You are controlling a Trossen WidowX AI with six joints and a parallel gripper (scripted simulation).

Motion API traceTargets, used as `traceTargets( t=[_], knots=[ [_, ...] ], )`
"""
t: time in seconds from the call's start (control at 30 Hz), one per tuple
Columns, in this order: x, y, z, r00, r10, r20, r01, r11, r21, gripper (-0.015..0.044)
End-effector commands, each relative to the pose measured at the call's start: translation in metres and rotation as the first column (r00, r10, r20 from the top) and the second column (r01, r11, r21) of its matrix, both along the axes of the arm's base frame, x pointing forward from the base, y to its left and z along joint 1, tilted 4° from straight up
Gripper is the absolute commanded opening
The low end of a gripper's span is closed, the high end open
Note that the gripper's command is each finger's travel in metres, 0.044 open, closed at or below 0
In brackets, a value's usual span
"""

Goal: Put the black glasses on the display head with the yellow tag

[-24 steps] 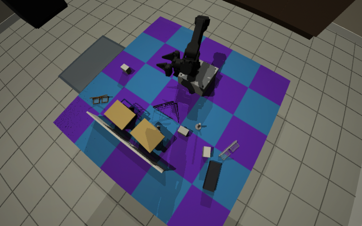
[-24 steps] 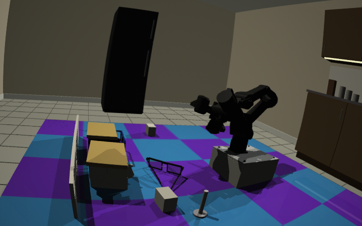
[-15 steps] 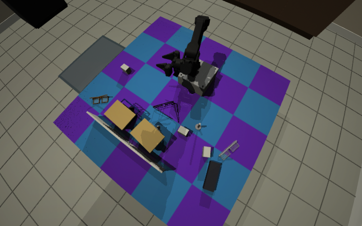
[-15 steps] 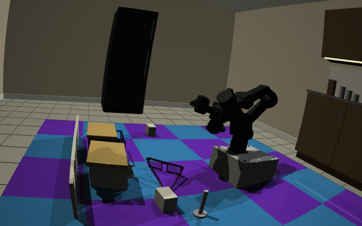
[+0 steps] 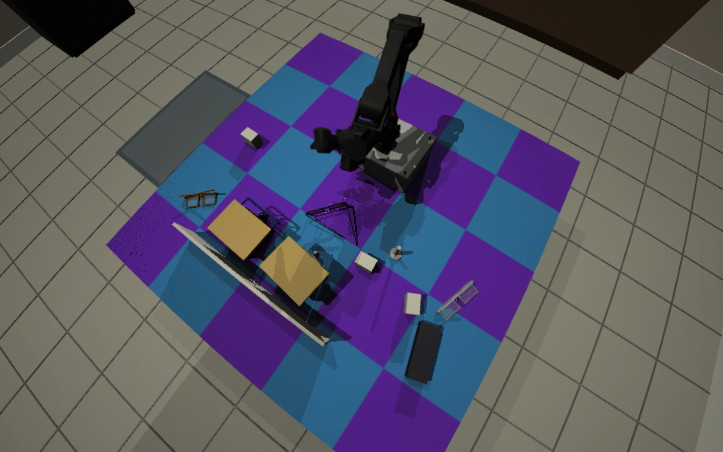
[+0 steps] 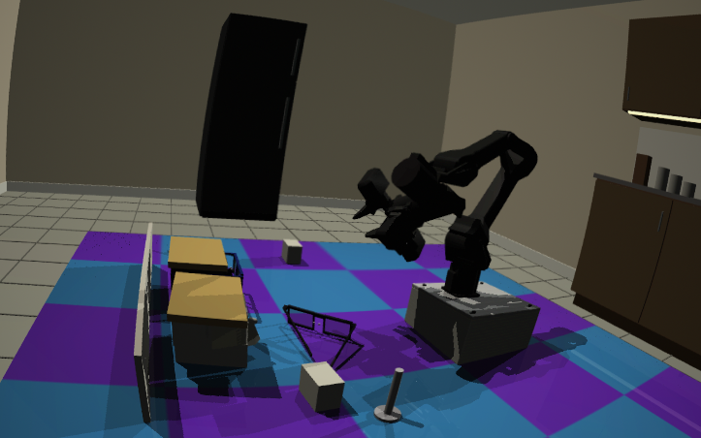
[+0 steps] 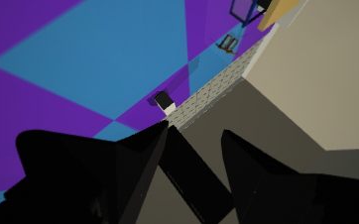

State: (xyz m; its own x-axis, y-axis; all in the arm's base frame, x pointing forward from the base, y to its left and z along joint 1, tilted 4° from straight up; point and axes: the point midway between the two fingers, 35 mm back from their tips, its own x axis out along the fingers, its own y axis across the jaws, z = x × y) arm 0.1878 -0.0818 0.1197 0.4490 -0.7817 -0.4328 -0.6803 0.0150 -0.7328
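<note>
The black glasses (image 5: pixel 327 209) (image 6: pixel 317 314) rest on the checkered mat between the robot base and the heads, their temples converging. Two display heads with flat tan tops stand side by side: the far head (image 5: pixel 239 229) (image 6: pixel 197 251) has blue glasses (image 6: pixel 237 266) at its front; the near head (image 5: pixel 294 270) (image 6: pixel 208 297) has a bare nose side. No yellow tag can be made out on either. My gripper (image 6: pixel 361 226) (image 7: pixel 194 130) is partly open and empty, high above the mat near the base and well away from the black glasses. Its fingers point sideways.
A pale upright panel (image 5: pixel 252 285) (image 6: pixel 144 326) stands behind the heads. Brown glasses (image 5: pixel 192 201) lie beside the far head. A white block (image 5: pixel 366 261) (image 6: pixel 321 386) and a small post (image 5: pixel 396 253) (image 6: pixel 395 391) stand near the black glasses. A dark case (image 5: pixel 425 352) lies farther right.
</note>
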Motion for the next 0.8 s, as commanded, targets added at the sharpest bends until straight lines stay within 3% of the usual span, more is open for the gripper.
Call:
traceTargets(
  t=[0.0, 0.17, 0.47, 0.53, 0.77],
  knots=[
    [0.033, 0.031, -0.037, 0.918, -0.38, 0.113, 0.26, 0.792, 0.553, 0.02],
    [0.053, 0.057, -0.066, 0.683, -0.729, -0.036, 0.455, 0.386, 0.803, 0.02],
    [0.075, 0.088, -0.1, 0.151, -0.92, -0.361, 0.534, -0.232, 0.813, 0.02],
    [0.077, 0.089, -0.103, 0.087, -0.919, -0.386, 0.524, -0.287, 0.802, 0.02],
    [0.077, 0.089, -0.103, 0.087, -0.919, -0.386, 0.524, -0.287, 0.802, 0.02]
  ],
)
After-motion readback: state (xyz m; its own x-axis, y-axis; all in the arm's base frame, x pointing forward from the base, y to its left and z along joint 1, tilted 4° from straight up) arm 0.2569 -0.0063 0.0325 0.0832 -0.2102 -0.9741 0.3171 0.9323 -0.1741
